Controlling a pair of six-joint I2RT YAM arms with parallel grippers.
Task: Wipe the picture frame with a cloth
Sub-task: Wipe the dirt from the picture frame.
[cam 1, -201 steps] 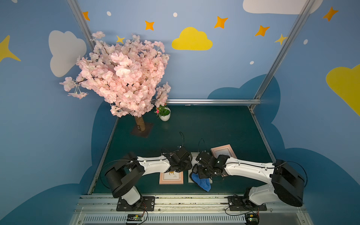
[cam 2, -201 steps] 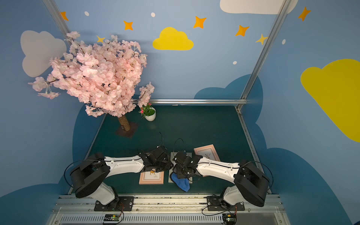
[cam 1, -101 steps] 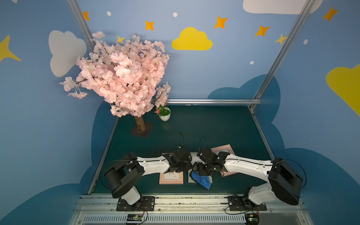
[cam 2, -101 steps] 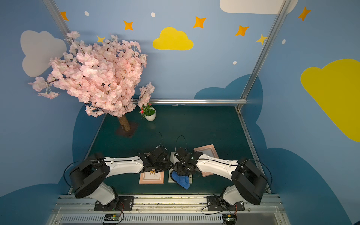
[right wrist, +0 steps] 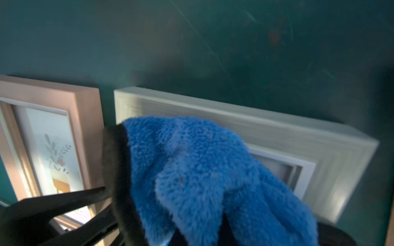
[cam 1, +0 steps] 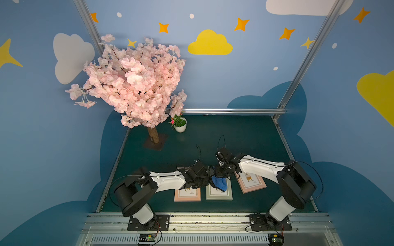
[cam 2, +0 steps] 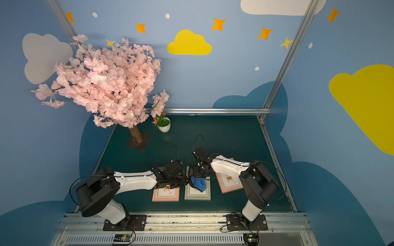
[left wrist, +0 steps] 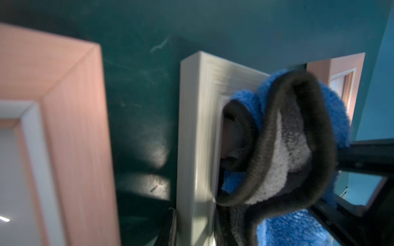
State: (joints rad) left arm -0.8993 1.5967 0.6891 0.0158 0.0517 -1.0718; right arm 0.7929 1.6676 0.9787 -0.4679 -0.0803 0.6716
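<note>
The walls point(cam 1: 245, 81) were painted sky blue with white and yellow clouds point(cam 1: 210, 43), orange stars and darker blue cloud shapes low down, and bare aluminium posts point(cam 1: 306, 57) ran up the corners. A dark green table point(cam 1: 234, 136) filled the booth, with a pink blossom tree point(cam 1: 132, 85) on a dark base at its far left and a small white potted plant point(cam 1: 180, 127) just beside the trunk. A slotted metal rail point(cam 1: 191, 236) lay along the near edge.
</note>
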